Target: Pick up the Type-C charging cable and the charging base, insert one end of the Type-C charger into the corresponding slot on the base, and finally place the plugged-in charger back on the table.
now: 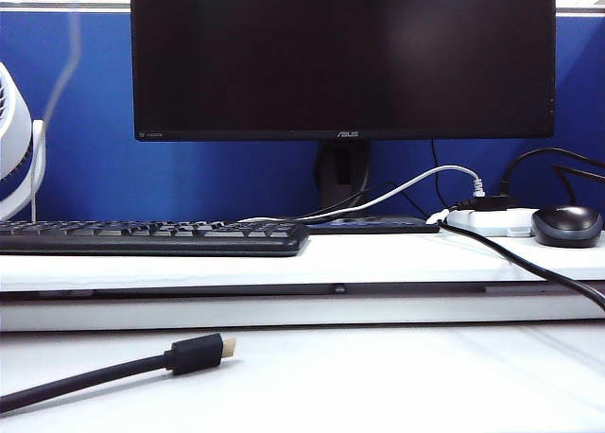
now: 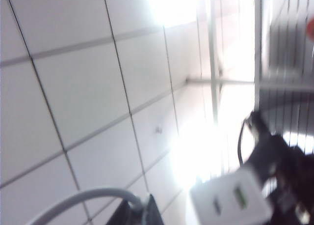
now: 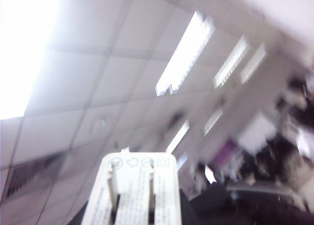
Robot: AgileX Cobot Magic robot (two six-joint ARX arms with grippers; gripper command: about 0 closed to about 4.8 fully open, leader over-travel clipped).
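Both wrist views look up at the ceiling, and neither gripper shows in the exterior view. My left gripper (image 2: pixel 139 205) is shut on the Type-C charging cable (image 2: pixel 78 199). The thin white line arcs away from the dark fingers (image 2: pixel 149 212). Close beside it hangs the charging base (image 2: pixel 229 201), a small white block whose green-lined port faces the camera, held by a dark gripper behind it. In the right wrist view my right gripper (image 3: pixel 131 216) is shut on the charging base (image 3: pixel 133 173), whose two metal prongs point toward the camera. A faint white strand (image 1: pixel 59 74) crosses the exterior view's upper left.
A thick black cable with a gold-tipped plug (image 1: pixel 194 354) lies on the table (image 1: pixel 397 376). On the raised shelf stand a keyboard (image 1: pixel 151 236), a monitor (image 1: pixel 342 55), a white power strip (image 1: pixel 492 222) and a mouse (image 1: pixel 566 225). A white fan (image 1: pixel 14 140) is far left.
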